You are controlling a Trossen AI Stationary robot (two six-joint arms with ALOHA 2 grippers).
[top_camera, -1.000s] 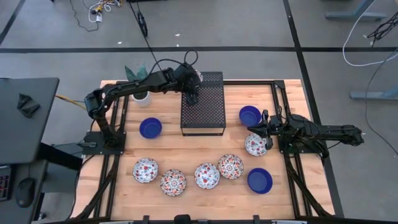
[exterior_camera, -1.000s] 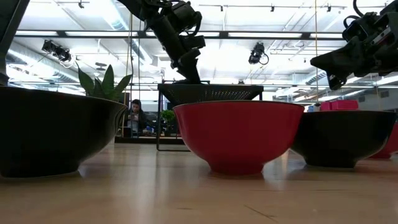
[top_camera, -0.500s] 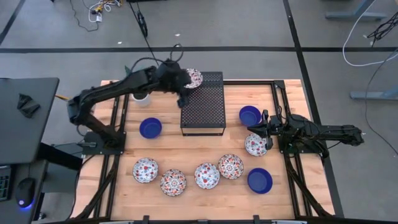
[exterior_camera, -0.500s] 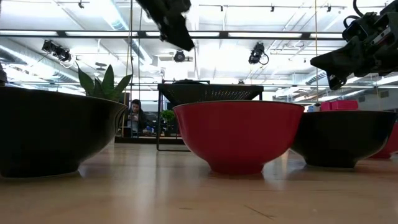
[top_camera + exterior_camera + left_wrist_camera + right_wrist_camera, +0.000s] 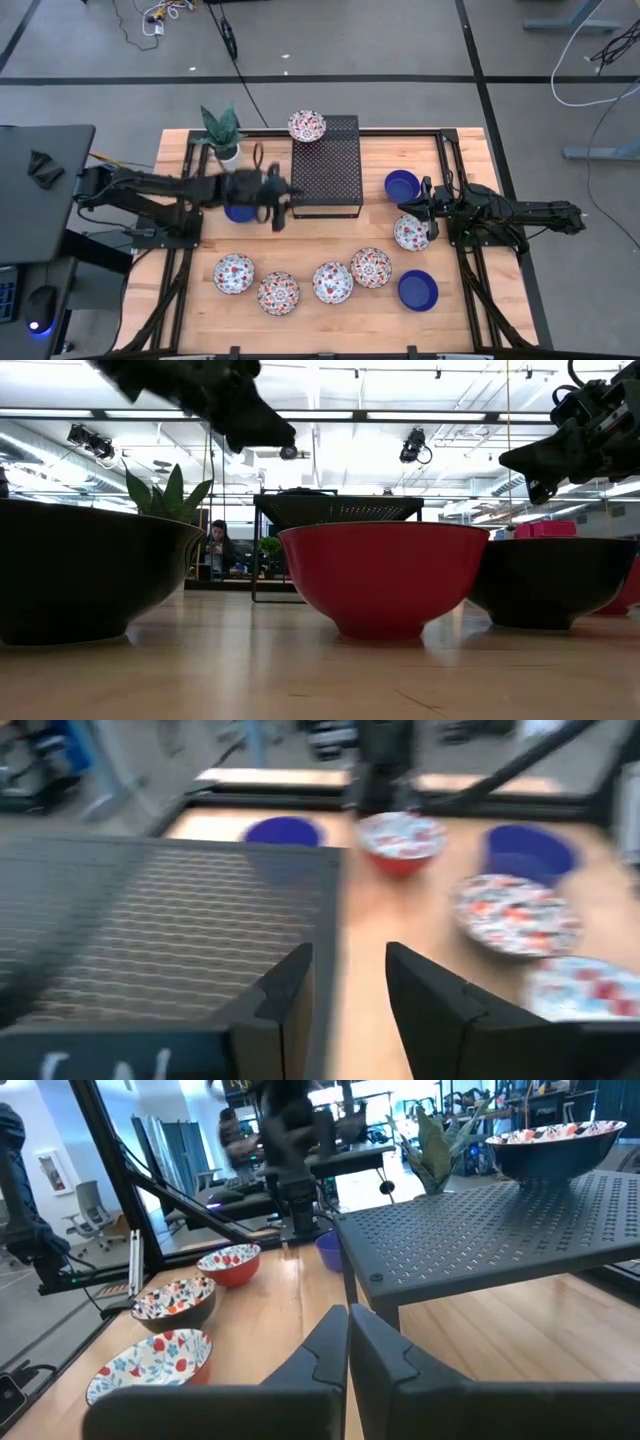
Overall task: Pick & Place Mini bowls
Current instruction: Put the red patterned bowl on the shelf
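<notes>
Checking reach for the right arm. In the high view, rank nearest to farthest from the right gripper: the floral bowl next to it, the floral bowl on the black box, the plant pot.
Measured from the right gripper, which waits at the table's right side:
1. Floral bowl beside it, right side of the table, just in front of the jaws.
2. Floral bowl on the black box, at the box's far left corner.
3. Plant pot, far left corner of the table.

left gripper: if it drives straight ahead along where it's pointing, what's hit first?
Probably the black perforated box. The open left gripper points along its side edge, very close, so a graze is likely. If it clears that, open table follows, then the floral bowl beside the right arm. Depth is unclear.
</notes>
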